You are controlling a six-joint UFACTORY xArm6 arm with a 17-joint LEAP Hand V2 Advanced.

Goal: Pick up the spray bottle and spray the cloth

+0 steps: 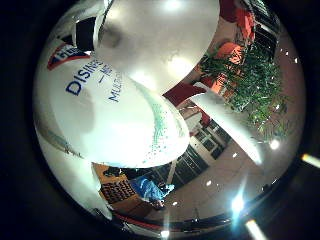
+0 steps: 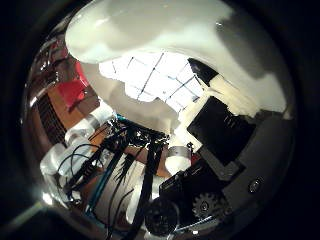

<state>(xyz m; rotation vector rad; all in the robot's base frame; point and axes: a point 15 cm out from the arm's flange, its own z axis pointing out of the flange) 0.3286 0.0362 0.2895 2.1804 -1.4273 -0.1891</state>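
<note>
Behind everything I see a big room: pale tabletop with bright light glare, a green plant (image 1: 252,82) beside orange-red furniture (image 1: 227,50), and in the thumb-side view the gridded cloth (image 2: 150,75). The arm (image 2: 75,145), white and segmented, runs off across that same view.

The bottle (image 1: 110,120) fills most of the little-finger view, white body with blue lettering pressed right up against the palm, so I judge it lifted and carried, well off any surface. Its trigger (image 1: 227,122) sticks out toward the room.

My hand (image 2: 220,150) looks clamped on the bottle: a white finger (image 1: 160,35) curls over its upper part, and black geared parts crowd the thumb-side view. That wrap makes sense for keeping the body steady while a finger works the trigger.

I can find the cloth in the thumb-side view, but I would hold off spraying until I can aim.
</note>
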